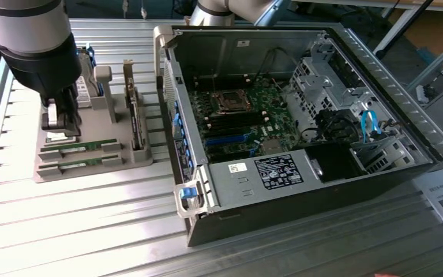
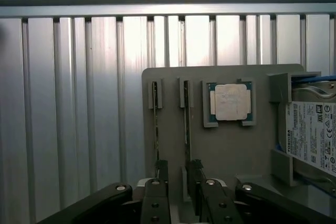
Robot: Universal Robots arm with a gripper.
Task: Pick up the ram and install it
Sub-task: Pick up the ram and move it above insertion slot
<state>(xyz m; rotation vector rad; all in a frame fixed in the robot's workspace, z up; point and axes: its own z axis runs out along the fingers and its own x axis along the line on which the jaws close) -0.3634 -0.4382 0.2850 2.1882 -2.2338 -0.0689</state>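
Observation:
Two ram sticks lie on edge in slots of a grey holder tray [image 1: 90, 135]: one ram [image 1: 74, 148] nearer the arm, the other [image 1: 74, 168] beside it. In the wrist view they run as thin lines, ram [image 2: 186, 124] and ram [image 2: 156, 124]. My gripper [image 1: 60, 131] hangs just over the tray's end by the rams. It is open, and its dark fingers [image 2: 195, 182] stand apart at the sticks' near ends with nothing between them. The gripper [image 2: 177, 177] touches neither stick that I can see.
The tray also holds a square silver processor chip [image 2: 231, 102], a hard drive [image 2: 312, 135] and an upright expansion card [image 1: 135, 118]. At the exterior view's right an open computer case [image 1: 299, 190] lies on the ribbed metal table [image 1: 75, 231], its motherboard [image 1: 241, 118] exposed.

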